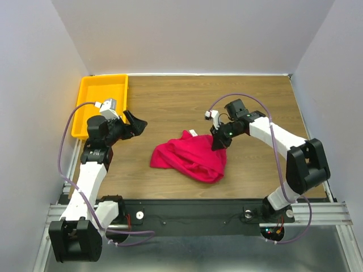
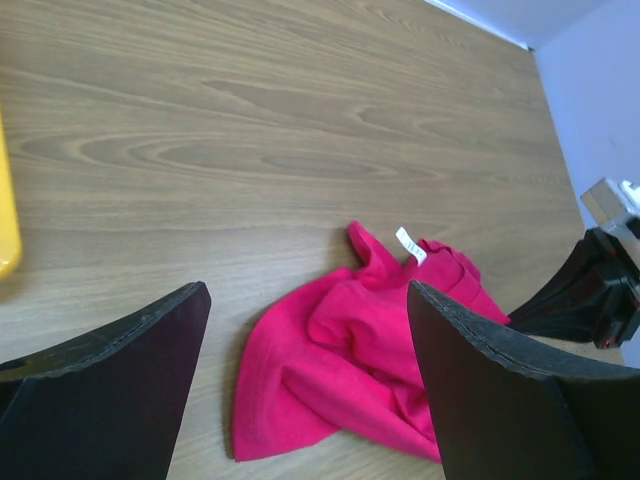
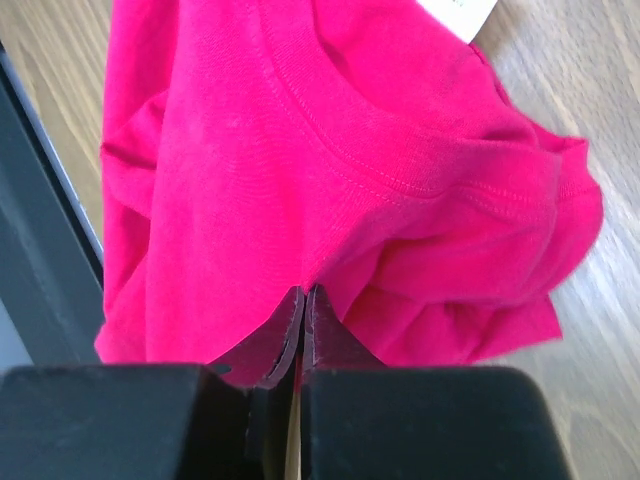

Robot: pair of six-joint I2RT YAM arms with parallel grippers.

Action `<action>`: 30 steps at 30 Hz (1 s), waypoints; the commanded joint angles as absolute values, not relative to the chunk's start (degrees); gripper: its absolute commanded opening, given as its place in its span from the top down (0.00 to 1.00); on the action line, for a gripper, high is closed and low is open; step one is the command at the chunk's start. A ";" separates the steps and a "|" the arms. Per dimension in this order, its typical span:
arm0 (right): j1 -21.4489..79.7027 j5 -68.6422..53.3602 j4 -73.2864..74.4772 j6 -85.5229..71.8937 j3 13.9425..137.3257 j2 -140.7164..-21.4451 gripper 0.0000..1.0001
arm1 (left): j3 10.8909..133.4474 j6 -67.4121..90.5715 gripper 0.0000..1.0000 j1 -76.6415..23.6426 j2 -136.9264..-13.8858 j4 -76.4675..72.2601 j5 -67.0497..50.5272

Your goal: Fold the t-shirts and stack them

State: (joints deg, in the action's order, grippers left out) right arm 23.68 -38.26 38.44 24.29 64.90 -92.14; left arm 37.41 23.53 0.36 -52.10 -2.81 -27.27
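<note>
One crimson t-shirt (image 1: 190, 158) lies crumpled on the wooden table, its white neck label (image 1: 193, 133) at the top. My right gripper (image 1: 218, 141) is shut on the shirt's right edge; in the right wrist view its jaws (image 3: 305, 292) are pressed together with the red t-shirt (image 3: 300, 150) pinched at their tips, just below the collar seam. My left gripper (image 1: 136, 123) hangs open to the left of the shirt, apart from it. In the left wrist view the left gripper (image 2: 308, 290) stands wide with the t-shirt (image 2: 340, 360) beyond it and nothing between its fingers.
A yellow tray (image 1: 102, 90) sits at the back left corner, just behind my left arm; its edge (image 2: 5, 230) shows in the left wrist view. The black rail (image 1: 187, 212) runs along the near table edge. White walls close in the left, back and right sides.
</note>
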 commanded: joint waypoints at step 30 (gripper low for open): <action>8.56 -37.70 54.76 42.55 59.94 -64.60 0.44 | 58.88 1.77 0.09 -38.04 -83.66 -8.26 -33.48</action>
